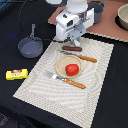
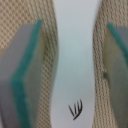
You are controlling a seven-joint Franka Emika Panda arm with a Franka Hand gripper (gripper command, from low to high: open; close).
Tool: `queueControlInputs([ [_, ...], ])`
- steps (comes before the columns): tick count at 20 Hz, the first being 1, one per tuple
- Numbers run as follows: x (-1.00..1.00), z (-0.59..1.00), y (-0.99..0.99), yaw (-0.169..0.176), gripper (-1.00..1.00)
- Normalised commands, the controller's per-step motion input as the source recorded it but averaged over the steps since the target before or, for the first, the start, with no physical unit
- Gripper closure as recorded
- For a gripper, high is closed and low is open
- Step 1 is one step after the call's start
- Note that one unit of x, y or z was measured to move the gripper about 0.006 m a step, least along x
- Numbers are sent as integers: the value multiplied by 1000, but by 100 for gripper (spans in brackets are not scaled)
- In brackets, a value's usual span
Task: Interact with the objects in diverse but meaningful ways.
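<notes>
A black counter (image 1: pixel 112 85) carries a beige woven placemat (image 1: pixel 97 65), where the white arm's tool (image 1: pixel 73 42) is lowered at the far edge beside a brown sausage (image 1: pixel 71 49). In the wrist view its teal-edged grey fingers (image 2: pixel 22 75) stand spread on either side of a white utensil (image 2: pixel 75 60) lying on the weave, not touching it. A red tomato (image 1: pixel 72 69) sits on a tan round plate (image 1: pixel 62 64); off the mat lie a small grey long-handled saucepan (image 1: pixel 30 47) and a yellow box (image 1: pixel 16 74).

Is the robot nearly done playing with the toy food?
Not yet, though the tomato sits on the plate. In hand: the gripper straddles the white utensil, open, not squeezing. Left: the saucepan and yellow box sit off the mat.
</notes>
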Motion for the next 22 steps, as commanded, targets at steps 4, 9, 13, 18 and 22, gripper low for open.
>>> queueControlInputs([
  [4,24,934,-23,-24,-100],
  [9,-357,450,-342,-17,-100],
  [13,-564,132,-641,0,-100],
  [18,-558,70,-666,0,-100],
  [22,-556,86,-668,0,-100],
])
